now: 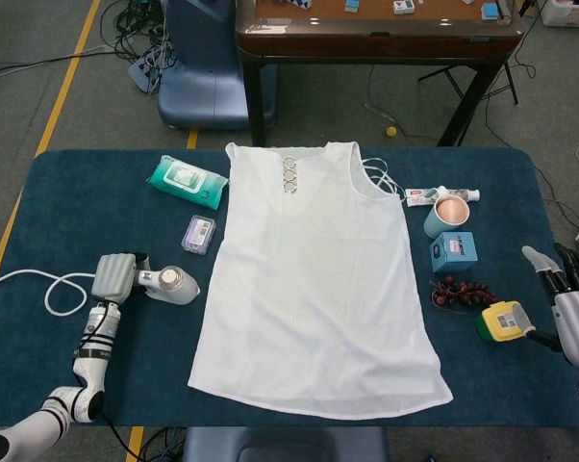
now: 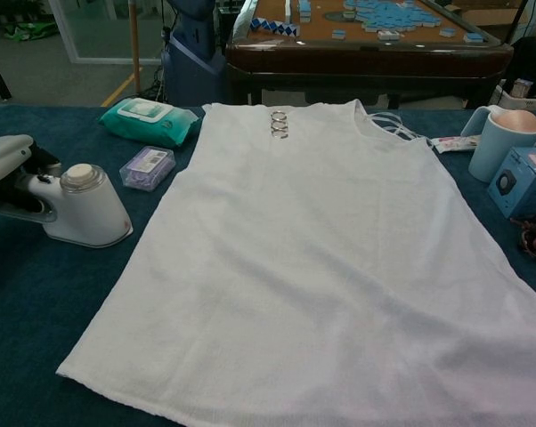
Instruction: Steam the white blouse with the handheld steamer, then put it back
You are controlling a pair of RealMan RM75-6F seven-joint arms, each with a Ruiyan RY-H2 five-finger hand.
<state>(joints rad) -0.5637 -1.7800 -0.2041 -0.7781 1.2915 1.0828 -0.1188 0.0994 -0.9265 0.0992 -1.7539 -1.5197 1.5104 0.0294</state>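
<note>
Left hand (image 1: 114,276) wrapped around the handle of the handheld steamer (image 1: 171,285), fingers closed over the grip, sitting on the blue table (image 1: 39,212) just off the left edge of the white blouse (image 1: 314,279). Same hold visible from the chest view, left hand (image 2: 5,160) clamped on the steamer (image 2: 83,209) with the round cap facing up and the body resting on the cloth surface. White cord (image 1: 49,289) looping out behind it toward the table's left side. Blouse spread flat in the middle, neckline with the metal rings (image 1: 289,174) pointing to the far edge, hem toward the near edge. Right hand (image 1: 570,294) way over at the right edge, fingers spread apart and holding nothing, near the yellow tape measure (image 1: 502,321). Also lying around: green wipes pack (image 1: 185,181) and small purple case (image 1: 198,234) just left of the blouse, then blue mug (image 1: 445,213), blue box (image 1: 454,252) and dark berry-looking cluster (image 1: 460,293) on the right side. Small tube (image 1: 422,196) behind the mug, hard to read what exactly.
</note>
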